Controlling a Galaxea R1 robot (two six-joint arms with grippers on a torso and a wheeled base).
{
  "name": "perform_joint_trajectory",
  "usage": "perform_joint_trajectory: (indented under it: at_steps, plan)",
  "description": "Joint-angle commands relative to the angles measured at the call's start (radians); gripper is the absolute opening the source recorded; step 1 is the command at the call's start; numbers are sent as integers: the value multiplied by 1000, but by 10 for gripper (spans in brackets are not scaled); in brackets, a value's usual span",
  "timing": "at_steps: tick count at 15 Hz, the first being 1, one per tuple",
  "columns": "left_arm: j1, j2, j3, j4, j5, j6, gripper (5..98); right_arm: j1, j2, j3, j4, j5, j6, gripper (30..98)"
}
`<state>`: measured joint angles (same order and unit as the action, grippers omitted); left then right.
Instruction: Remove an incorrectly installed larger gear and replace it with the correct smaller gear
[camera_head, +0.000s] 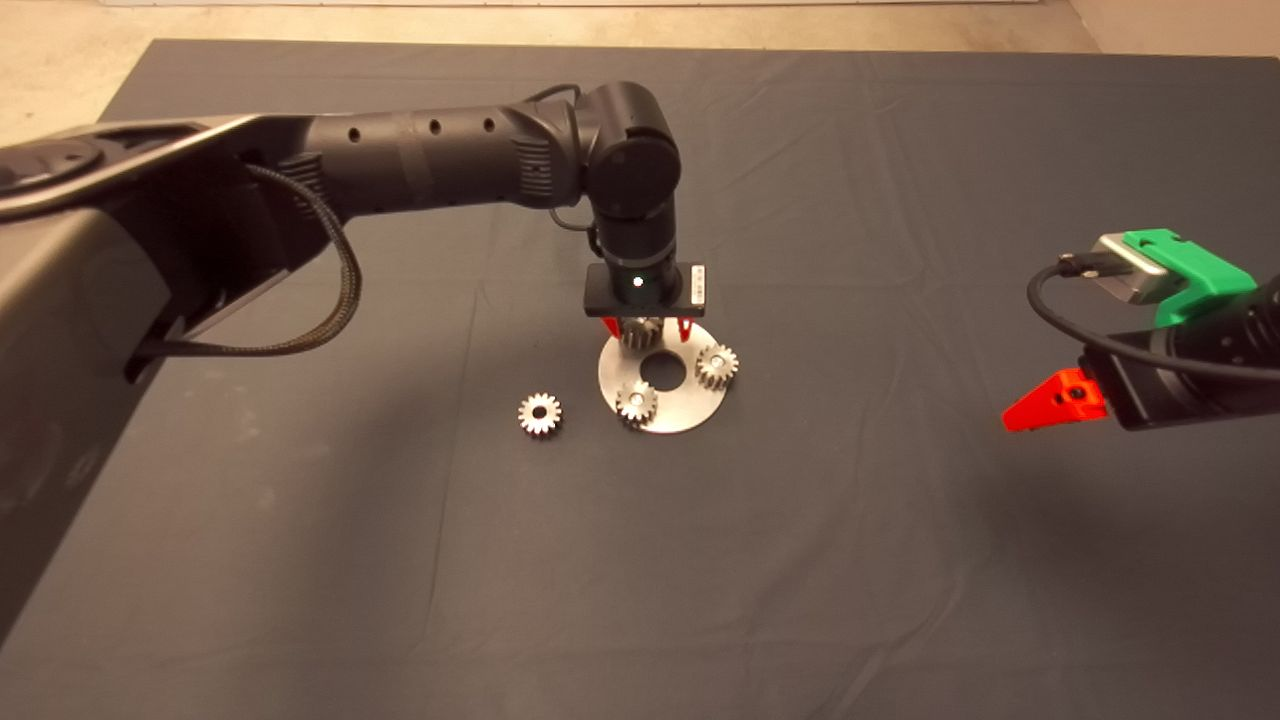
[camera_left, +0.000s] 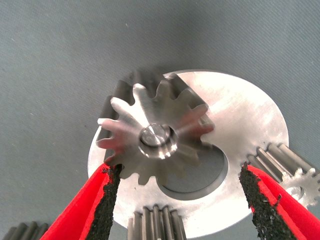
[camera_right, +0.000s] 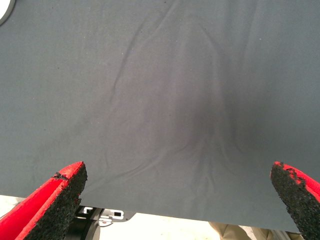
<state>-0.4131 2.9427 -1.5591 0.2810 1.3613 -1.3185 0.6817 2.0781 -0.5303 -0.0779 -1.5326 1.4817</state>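
**Wrong Gear Still Seated as Swap Began**

While its red fingers (camera_left: 107, 200) stood spread and gripped nothing, the left gripper (camera_head: 646, 327) hung directly over the larger gear (camera_left: 155, 132), which sat on its pin on the round plate (camera_left: 240, 112). Two fine-toothed gears (camera_head: 717, 366) flanked it there. Farther out, the smaller gear (camera_head: 540, 413) lay loose on the mat (camera_head: 300, 560), uninstalled. The right gripper (camera_head: 1050, 400) waited open, well apart. Removal and replacement both remained.

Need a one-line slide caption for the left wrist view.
Left gripper, jaws open, straddles the larger gear seated on the round metal plate.
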Motion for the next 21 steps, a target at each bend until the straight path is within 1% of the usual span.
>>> perform_joint_trajectory:
  at_steps: [1, 4, 6, 10, 12, 15, 18, 19, 20, 21]
  plan:
    - [-13, 2, 13, -25, 6, -1, 604, 26, 0, -2, 22, -15, -4, 971]
    - [-12, 3, -3, -22, 6, -1, 604, 26, 0, 1, 23, -14, -4, 971]
    - [-10, 8, -47, -20, 4, 8, 604, 26, 1, 3, 23, -14, -4, 971]
    - [-10, 10, -98, -9, 4, 10, 604, 26, 0, 6, 27, -14, -3, 971]
    - [-10, 11, -119, -9, 4, 26, 604, 26, -3, 6, 27, -14, -3, 971]
    - [-10, 13, -119, -9, 4, 27, 604, 32, -3, 3, 27, -14, -3, 971]
    - [-9, 14, -116, -11, -1, 27, 604, 32, -2, 0, 26, -15, -4, 971]
    - [-10, 14, -114, -11, -1, 27, 592, 32, -2, 0, 26, -15, -4, 971]
    - [-10, 14, -113, -12, -1, 27, 559, 33, -2, -2, 26, -15, -4, 971]
    - [-10, 14, -105, -13, 2, 27, 558, 33, -2, -2, 26, -15, -4, 971]
